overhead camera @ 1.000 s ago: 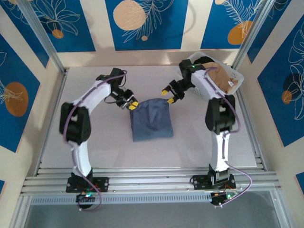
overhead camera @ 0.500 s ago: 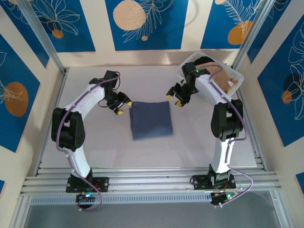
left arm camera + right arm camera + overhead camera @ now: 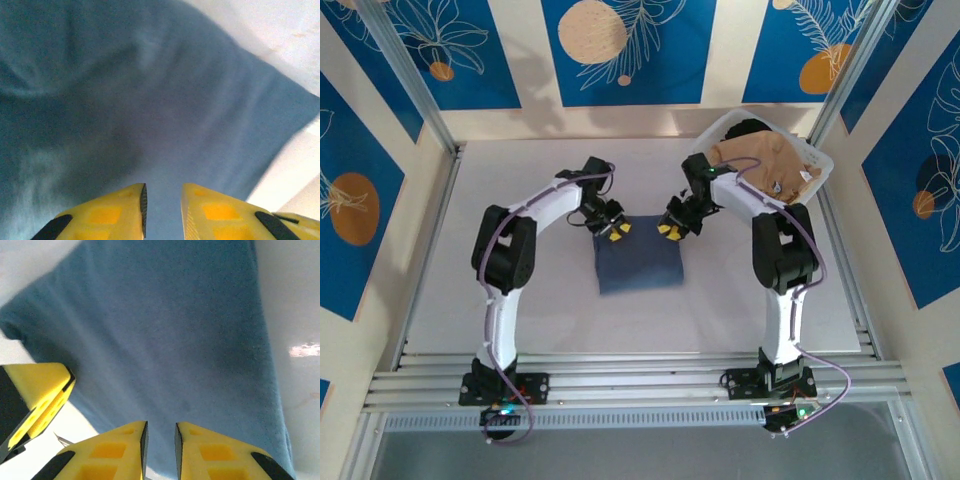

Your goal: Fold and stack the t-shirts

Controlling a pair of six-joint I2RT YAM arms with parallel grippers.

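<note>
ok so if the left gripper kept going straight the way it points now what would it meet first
The folded blue t-shirt: the left gripper points down onto its cloth, with nothing in between. How near it is I cannot tell.

Pale, matte table (image 3: 520, 290), bounded by metal rails along the near edge. Bears a slate-blue t-shirt (image 3: 638, 262) near the middle, folded into a rough rectangle and lying flat. Carries a white basket (image 3: 823, 162) at the far right corner, apart from the shirt.
</note>
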